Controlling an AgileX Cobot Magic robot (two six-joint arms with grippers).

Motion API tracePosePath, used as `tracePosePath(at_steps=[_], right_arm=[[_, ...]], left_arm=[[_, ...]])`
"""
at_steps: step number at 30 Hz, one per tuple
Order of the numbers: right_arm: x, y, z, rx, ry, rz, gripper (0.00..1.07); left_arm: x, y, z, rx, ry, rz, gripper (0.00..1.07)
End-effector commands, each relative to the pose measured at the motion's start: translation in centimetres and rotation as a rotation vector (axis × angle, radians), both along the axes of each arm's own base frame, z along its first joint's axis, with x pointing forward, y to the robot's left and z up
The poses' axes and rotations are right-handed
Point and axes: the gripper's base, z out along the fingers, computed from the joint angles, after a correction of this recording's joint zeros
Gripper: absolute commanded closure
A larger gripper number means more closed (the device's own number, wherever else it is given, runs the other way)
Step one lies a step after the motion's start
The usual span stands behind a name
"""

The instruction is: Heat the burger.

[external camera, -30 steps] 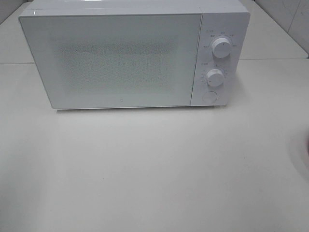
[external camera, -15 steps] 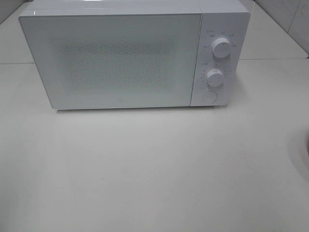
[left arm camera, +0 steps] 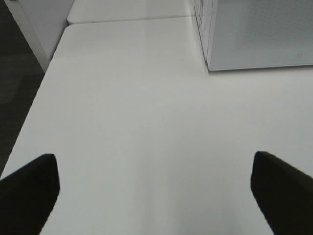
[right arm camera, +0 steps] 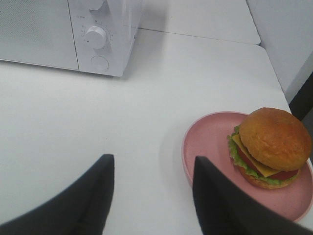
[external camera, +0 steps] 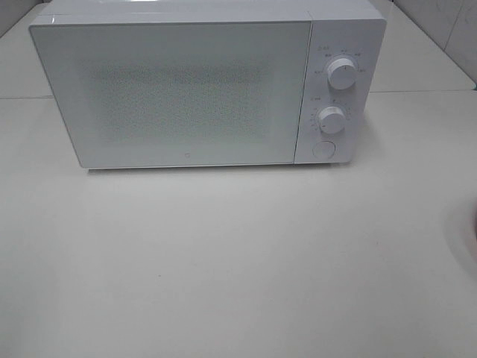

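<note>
Nearest in the right wrist view, the right gripper hovers over the bare white table with its two dark fingers parted at a moderate gap and nothing between them. Just beyond the fingertips, toward four o'clock, the burger sits on a pink plate; its orange-brown bun is on top, with lettuce, cheese and a red layer showing at the edge. The burger rests toward the far-right side of the plate, apart from the gripper.

In the left wrist view, the left gripper has its jaws spread wide, one dark finger at each side of the picture and only bare table between them.

Farther off, at twelve o'clock on the table in the high view, stands the white microwave, its door closed. On its right-hand panel are an upper knob, a lower knob and a round button beneath them. From that high view neither gripper is visible.
</note>
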Motion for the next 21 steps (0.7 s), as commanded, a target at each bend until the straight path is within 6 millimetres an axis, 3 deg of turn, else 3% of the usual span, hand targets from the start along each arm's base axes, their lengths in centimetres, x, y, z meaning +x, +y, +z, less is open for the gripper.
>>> tracePosePath(at_steps=[1,21], right_arm=[[-0.36,-0.02,0.02,-0.005,-0.034,0.003,0.56],[-0.36,-0.02,0.02,-0.005,-0.034,0.003,0.56]], left_arm=[[-1.03,-0.04,-0.18,-0.009,-0.067,-0.001,0.06],[-0.98,-0.07,-0.15,-0.003,-0.064,-0.007,0.06]])
